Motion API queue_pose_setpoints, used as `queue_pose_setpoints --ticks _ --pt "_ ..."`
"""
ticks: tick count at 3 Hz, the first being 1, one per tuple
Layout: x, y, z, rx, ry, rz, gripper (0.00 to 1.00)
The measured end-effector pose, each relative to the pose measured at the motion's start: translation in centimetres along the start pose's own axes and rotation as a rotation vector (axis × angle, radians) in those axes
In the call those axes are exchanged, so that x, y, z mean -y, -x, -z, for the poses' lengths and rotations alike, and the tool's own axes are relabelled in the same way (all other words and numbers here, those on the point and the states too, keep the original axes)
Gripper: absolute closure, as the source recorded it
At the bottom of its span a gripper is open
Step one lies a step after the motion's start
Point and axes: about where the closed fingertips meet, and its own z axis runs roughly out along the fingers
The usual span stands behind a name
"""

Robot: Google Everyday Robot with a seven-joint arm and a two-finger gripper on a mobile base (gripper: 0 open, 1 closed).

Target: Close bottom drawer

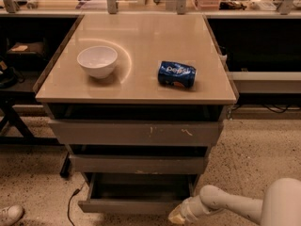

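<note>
The bottom drawer (pixel 127 206) is the lowest of three grey-brown drawers under the beige table. It stands pulled out toward me, and its shallow dark tray (pixel 141 187) shows behind the plain low front panel. My gripper (pixel 177 216) is at the end of the white arm (pixel 235 205), which reaches in from the lower right. It sits at the right end of the bottom drawer's front panel, at or very near it.
The wide top drawer (pixel 136 133) with pale scratches and the middle drawer (pixel 136 164) stick out slightly. On the table top (pixel 141 86) are a white bowl (pixel 97 61) and a blue Pepsi can (pixel 177 74) on its side. A shoe (pixel 9 214) and a cable (pixel 70 201) lie at the lower left.
</note>
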Motion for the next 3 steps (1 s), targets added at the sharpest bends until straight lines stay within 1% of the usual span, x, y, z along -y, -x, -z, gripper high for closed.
queue_pose_setpoints --ticks 2,3 --pt "2.7 1.3 -0.2 0.005 -0.040 0.042 1.00" --pt "3.2 2.2 0.2 0.006 -0.073 0.051 0.92"
